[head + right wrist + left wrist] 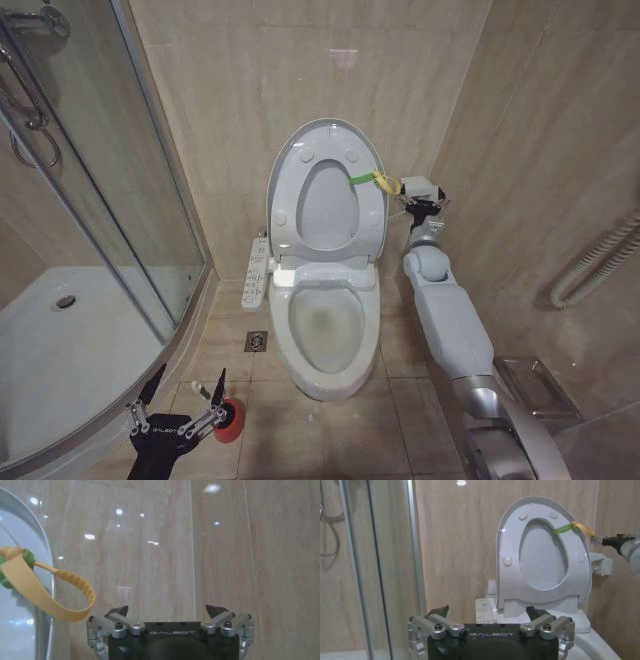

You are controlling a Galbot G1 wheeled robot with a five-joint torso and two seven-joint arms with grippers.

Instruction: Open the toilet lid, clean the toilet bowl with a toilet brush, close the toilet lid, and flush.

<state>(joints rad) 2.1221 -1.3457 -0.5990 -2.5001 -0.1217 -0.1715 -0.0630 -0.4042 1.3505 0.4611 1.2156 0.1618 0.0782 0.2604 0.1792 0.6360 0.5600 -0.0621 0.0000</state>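
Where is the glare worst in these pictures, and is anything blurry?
Right wrist view: bright ceiling-light spots glint off the glossy wall tiles, and the near yellow strap looks soft. Left wrist view: one light spot high on the wall above the raised toilet lid. Head view: faint reflections on the shower glass; the toilet bowl is evenly lit.

Bathroom fixtures seen around the floor area

A glass shower enclosure (90,200) is seen at left – a floor drain (256,341) lies lower centre, a wire rack (535,385) lower right, a hose (595,262) at right.
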